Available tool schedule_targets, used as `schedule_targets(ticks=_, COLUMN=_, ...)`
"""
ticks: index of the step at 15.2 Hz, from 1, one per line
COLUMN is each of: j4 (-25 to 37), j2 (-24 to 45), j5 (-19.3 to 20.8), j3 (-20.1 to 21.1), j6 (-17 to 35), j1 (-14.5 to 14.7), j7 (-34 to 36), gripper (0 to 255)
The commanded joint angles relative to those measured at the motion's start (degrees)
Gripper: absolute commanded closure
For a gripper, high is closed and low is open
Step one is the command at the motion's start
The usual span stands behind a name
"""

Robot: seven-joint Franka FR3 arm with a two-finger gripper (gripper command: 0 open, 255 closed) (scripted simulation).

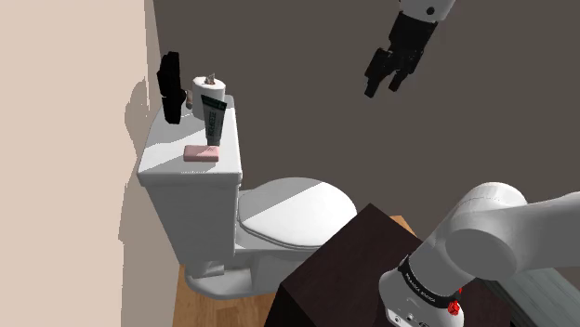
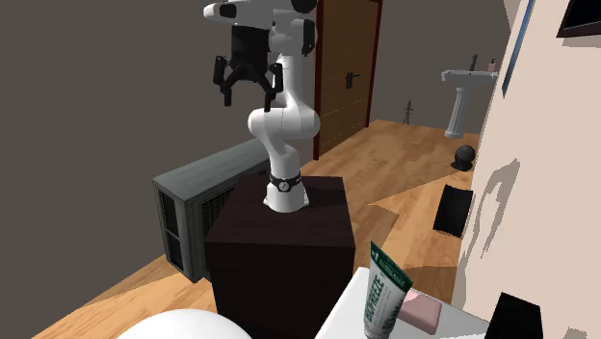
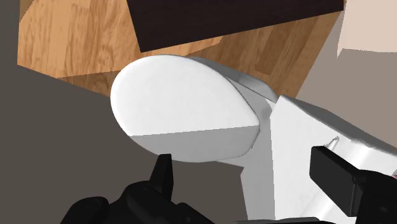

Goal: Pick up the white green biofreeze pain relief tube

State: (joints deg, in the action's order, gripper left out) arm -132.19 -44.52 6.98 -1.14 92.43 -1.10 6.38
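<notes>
The white and green tube [image 1: 215,123] stands leaning on the white toilet tank lid [image 1: 167,153], between a toilet paper roll [image 1: 210,91] and a pink soap bar [image 1: 201,153]. In the second exterior view the tube [image 2: 382,300] is at the bottom edge, beside the soap [image 2: 420,313]. My gripper [image 1: 388,88] hangs high in the air, far toward the shoulder view's right of the tank, open with nothing between its fingers. It is also open in the second exterior view [image 2: 246,93]. In the wrist view one black finger [image 3: 164,178] points over the closed toilet lid [image 3: 184,105].
A tall black object [image 1: 170,88] stands at the tank's wall end. The toilet bowl [image 1: 293,215] lies between tank and dark stand [image 1: 344,269]. A grey slatted unit [image 2: 193,207] sits beside the stand. Farther off are a wooden door [image 2: 349,67] and a pedestal sink [image 2: 464,91].
</notes>
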Motion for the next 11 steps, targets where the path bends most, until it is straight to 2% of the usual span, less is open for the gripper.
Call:
schedule_targets(ticks=1, j4=0.0, j2=0.0, j5=0.0, j3=0.0, j6=0.0, j1=0.0, j7=0.0, gripper=0)
schedule_targets(ticks=11, j4=10.11, j2=20.12, j5=-4.57, j3=2.75, j6=7.38, j1=3.98, j7=0.45, gripper=0)
